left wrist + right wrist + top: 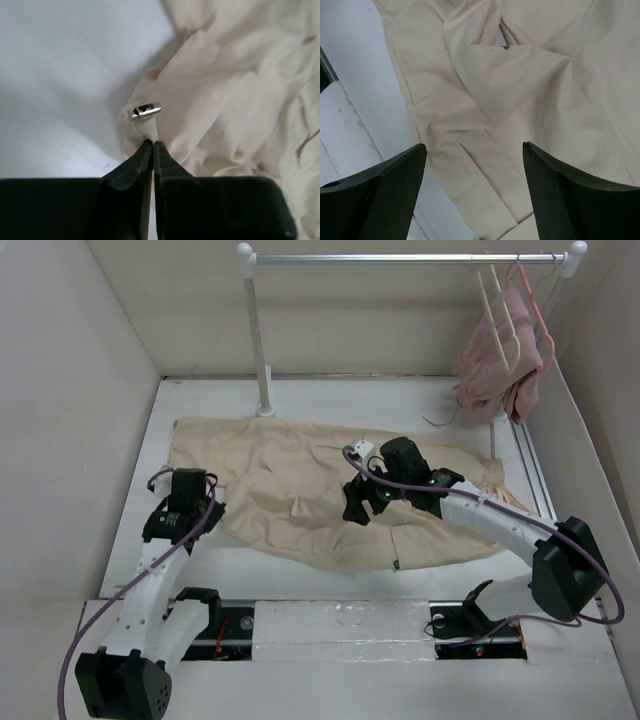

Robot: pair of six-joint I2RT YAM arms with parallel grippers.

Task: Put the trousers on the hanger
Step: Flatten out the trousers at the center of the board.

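The beige trousers point(300, 490) lie spread and creased across the white table. My left gripper point(205, 508) is at their left edge. In the left wrist view this gripper point(153, 142) is shut on a pinched fold of the trousers point(230, 95), just below a small metal clasp point(147, 110). My right gripper point(362, 508) hovers over the middle of the garment. Its jaws point(475, 147) stand wide open above a flat folded panel of the trousers point(520, 85), holding nothing. The cream hanger point(497, 310) hangs from the rail at the back right.
A white clothes rail point(410, 257) on a post point(258, 330) spans the back. A dusty-pink garment point(495, 375) hangs beside the cream hanger. Walls close in on the left and right sides of the table point(200, 400).
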